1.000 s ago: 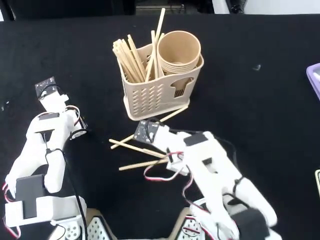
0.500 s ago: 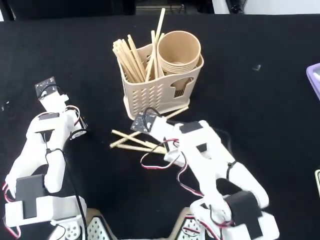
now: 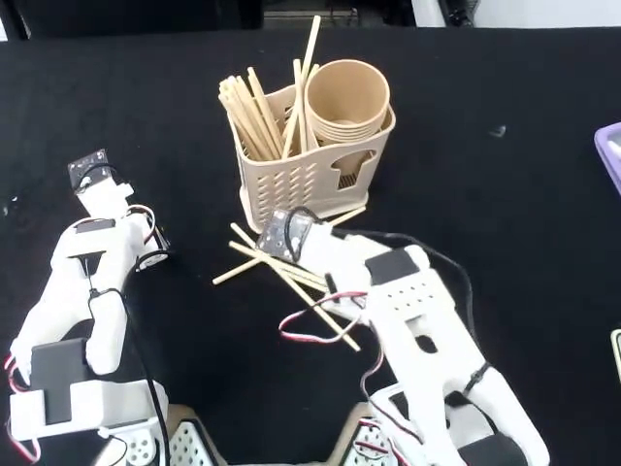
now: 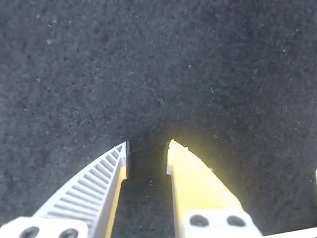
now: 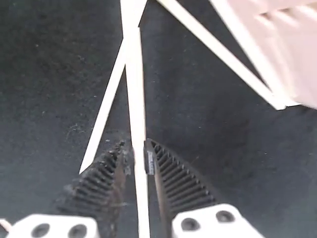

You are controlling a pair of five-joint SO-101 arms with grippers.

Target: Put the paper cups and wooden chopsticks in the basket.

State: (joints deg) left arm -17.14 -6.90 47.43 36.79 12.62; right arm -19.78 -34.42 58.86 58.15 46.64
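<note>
The beige slotted basket point(image 3: 309, 175) stands at the table's middle back, holding stacked paper cups point(image 3: 347, 97) and a bundle of wooden chopsticks point(image 3: 250, 115). Just in front of it, loose chopsticks point(image 3: 254, 260) lie crossed on the black cloth. My right gripper point(image 5: 136, 148) is down among them, shut on one chopstick point(image 5: 133, 89) that runs between its fingers; in the high view this stick point(image 3: 335, 325) slants back toward the arm. The basket's corner point(image 5: 292, 34) is close by. My left gripper point(image 4: 147, 146) rests slightly open on bare cloth, well left of the basket.
The left arm point(image 3: 92, 243) rests at the left side of the table. A purple object point(image 3: 609, 146) pokes in at the right edge. Black cloth lies open to the right of the basket and behind it.
The right gripper has moved closer to the basket and closed on a chopstick, which swung from lying crosswise to slanting toward the arm. The left arm has not moved.
</note>
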